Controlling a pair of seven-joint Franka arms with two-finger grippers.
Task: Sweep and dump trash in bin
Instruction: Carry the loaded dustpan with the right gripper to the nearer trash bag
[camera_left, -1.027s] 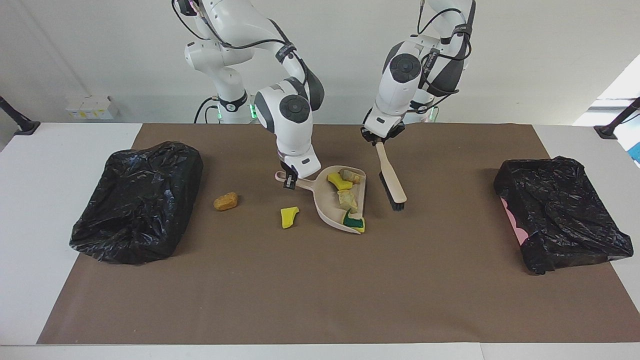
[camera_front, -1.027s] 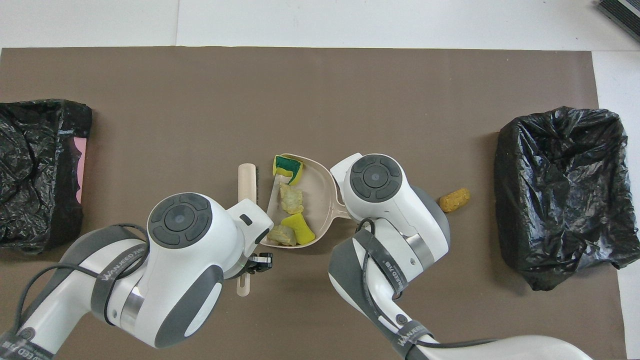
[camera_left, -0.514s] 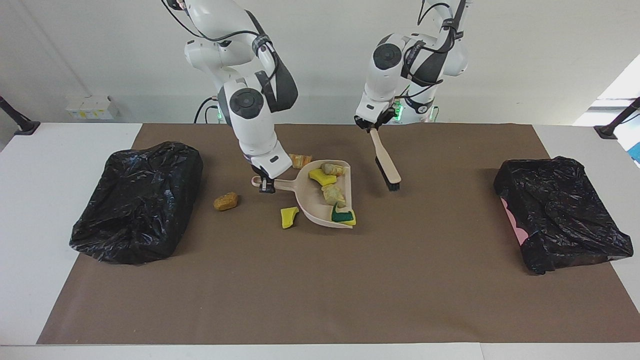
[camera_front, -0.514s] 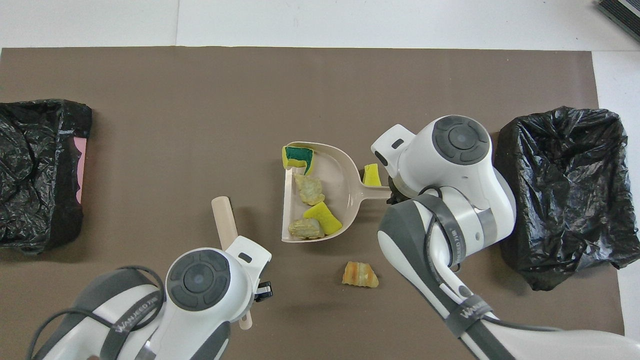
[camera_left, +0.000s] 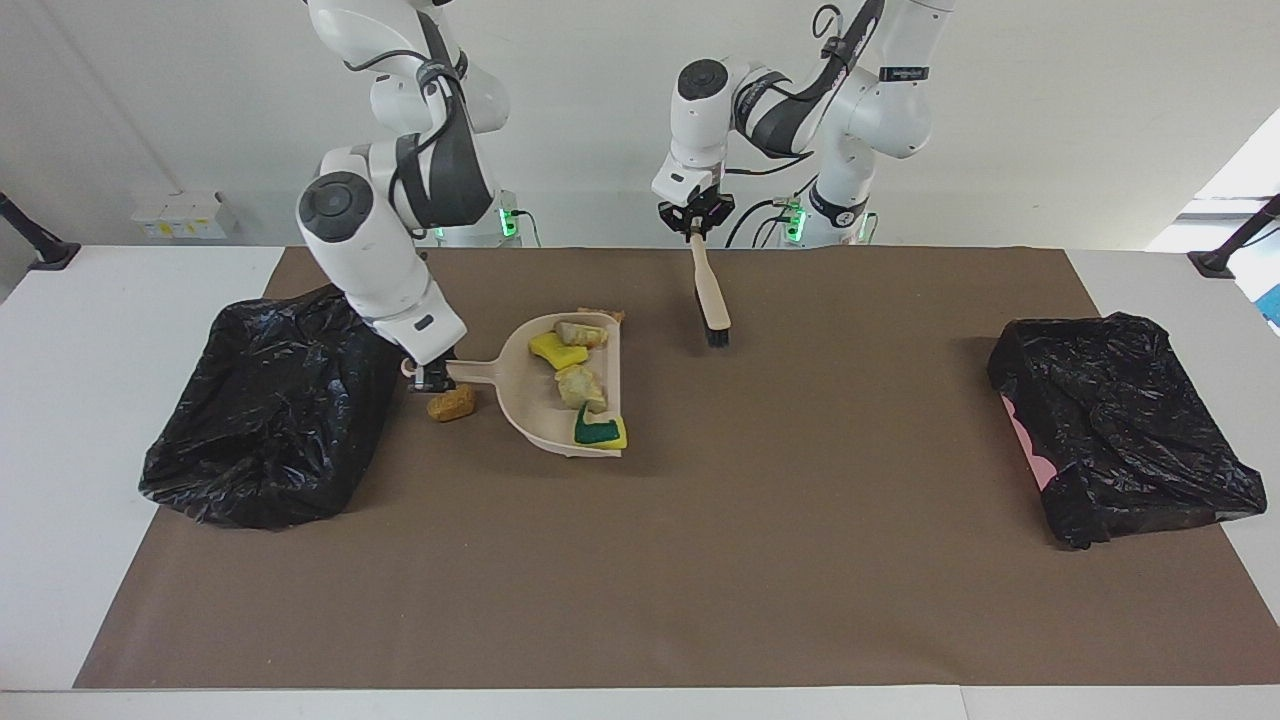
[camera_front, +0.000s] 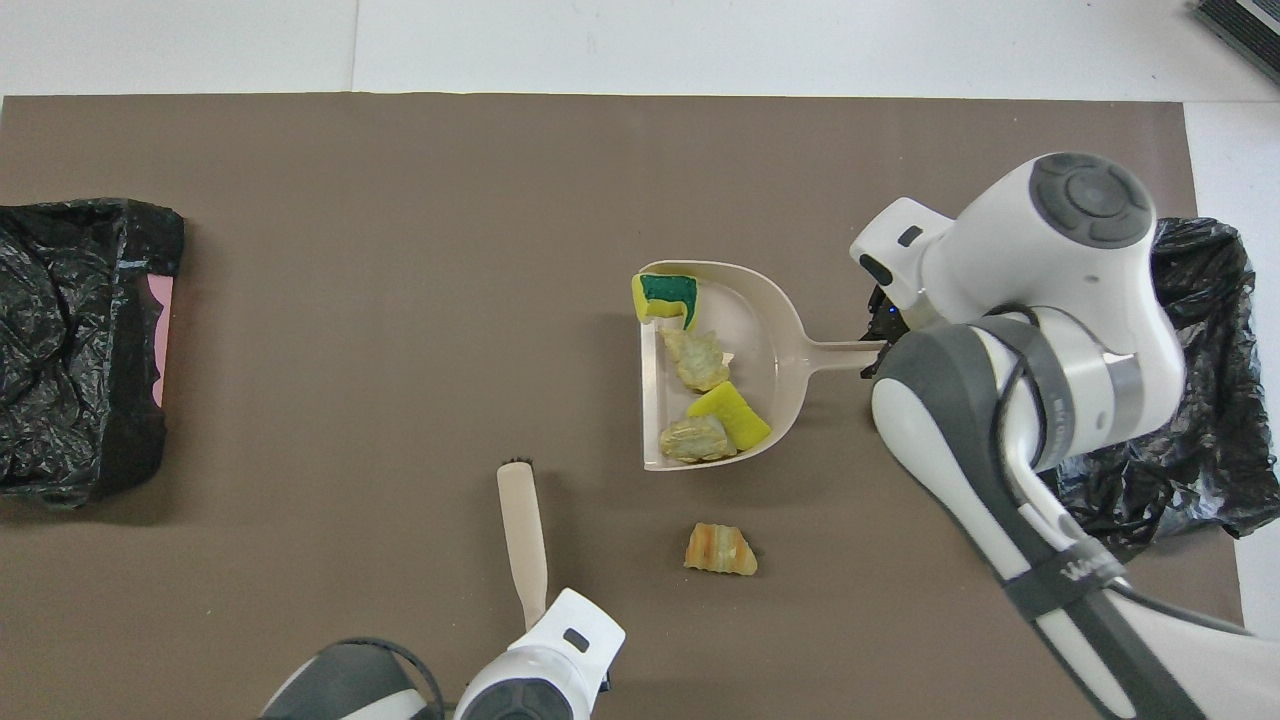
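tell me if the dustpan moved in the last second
Yes. The dustpan, held by the right claw, has shifted toward the black bin at the right arm's end.

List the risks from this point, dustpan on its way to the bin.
1. The green-and-yellow chunk sits at the dustpan open lip; a tilt that way could spill it before the bin.
2. The orange-brown chunk on the mat under the handle, and the striped chunk nearer the robots, lie unswept and may be left out.
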